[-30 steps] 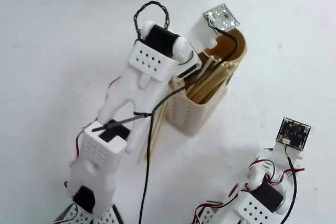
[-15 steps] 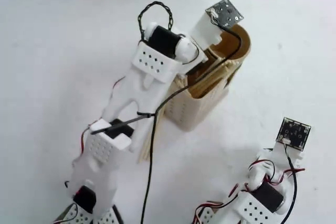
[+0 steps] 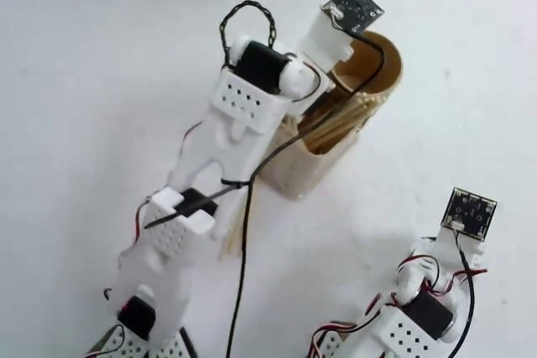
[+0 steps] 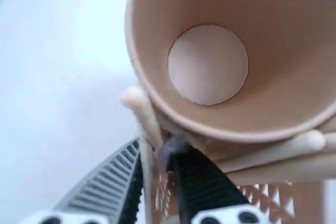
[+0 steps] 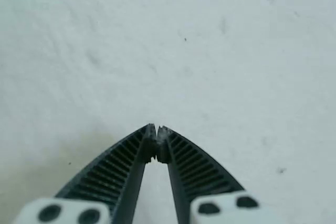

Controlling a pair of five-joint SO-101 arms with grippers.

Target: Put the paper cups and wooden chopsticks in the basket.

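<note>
A beige lattice basket (image 3: 302, 169) stands mid-table with a paper cup (image 3: 388, 64) in its far end and wooden chopsticks (image 3: 340, 123) leaning across its mouth. The left arm reaches over it. In the left wrist view my left gripper (image 4: 155, 148) is shut on the basket's wall (image 4: 144, 114), just at the rim of the paper cup (image 4: 210, 66). Chopsticks lie under the cup, above the basket wall (image 4: 262, 198). My right gripper (image 5: 156, 142) is shut with nothing in it, over bare table.
Chopstick ends (image 3: 228, 245) stick out on the table beside the left arm's lower link. The right arm (image 3: 424, 308) sits at the front right. A black cable (image 3: 239, 274) hangs along the left arm. Red objects lie beyond the table's far edge.
The left wrist has pushed farther over the basket. The basket and cup have shifted slightly toward the far right and tilted. The right arm has kept still.
</note>
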